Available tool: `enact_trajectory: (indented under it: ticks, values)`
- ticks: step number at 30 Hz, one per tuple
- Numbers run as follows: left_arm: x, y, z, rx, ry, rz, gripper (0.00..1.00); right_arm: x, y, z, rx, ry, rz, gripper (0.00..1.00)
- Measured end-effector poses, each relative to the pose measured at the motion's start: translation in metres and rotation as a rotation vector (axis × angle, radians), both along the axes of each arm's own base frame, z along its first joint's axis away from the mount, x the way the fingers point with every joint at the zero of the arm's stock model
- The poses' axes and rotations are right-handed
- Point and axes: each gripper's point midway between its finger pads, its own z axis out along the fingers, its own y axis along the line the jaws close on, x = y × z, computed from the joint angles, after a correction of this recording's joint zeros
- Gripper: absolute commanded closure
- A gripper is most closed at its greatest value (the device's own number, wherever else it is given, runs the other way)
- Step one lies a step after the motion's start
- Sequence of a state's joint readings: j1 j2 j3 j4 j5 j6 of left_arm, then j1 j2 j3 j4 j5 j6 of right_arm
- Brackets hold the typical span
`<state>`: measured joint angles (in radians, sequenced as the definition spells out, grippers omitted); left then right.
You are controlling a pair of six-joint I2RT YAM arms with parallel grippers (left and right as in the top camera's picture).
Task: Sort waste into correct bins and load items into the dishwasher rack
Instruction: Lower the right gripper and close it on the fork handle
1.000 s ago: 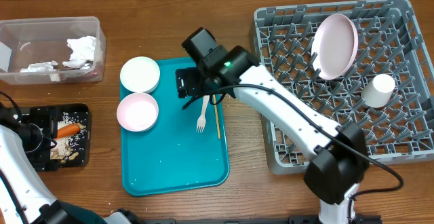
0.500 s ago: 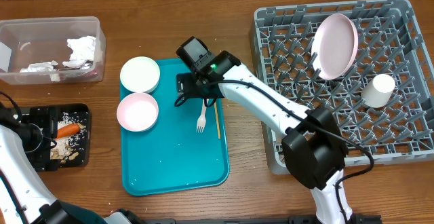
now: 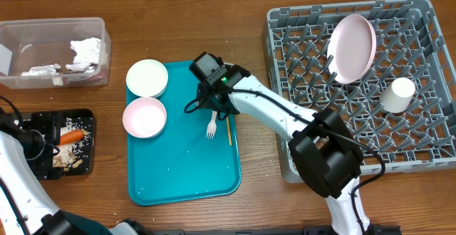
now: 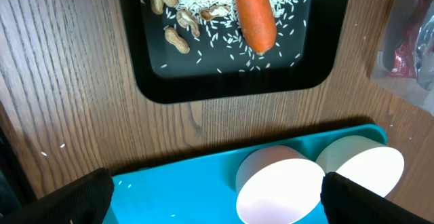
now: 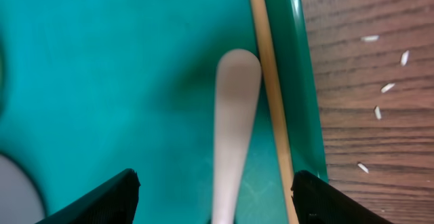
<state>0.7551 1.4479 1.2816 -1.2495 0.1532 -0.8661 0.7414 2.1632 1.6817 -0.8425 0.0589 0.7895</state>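
Fork (image 5: 234,115): on teal tray (image 5: 102,81), stick (image 5: 271,102) just beside. R gripper (image 5: 215,200) has dropped astride handle, jaws narrowing, not yet gripping; I expect pickup for rack (image 3: 420,142). L gripper (image 4: 213,197) spread wide, idle.

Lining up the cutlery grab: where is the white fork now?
In the overhead view the fork lies on the right side of the teal tray, just left of the wooden stick, under the right gripper.
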Motion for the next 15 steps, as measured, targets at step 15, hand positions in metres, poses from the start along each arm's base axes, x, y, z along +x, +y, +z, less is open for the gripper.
enact_trajectory:
  ticks: [15]
  values:
    - [0.0, 0.0, 0.0, 0.0, 0.0, 0.0, 0.0, -0.009, 0.013, -0.012, 0.013, -0.004, 0.009, 0.26]
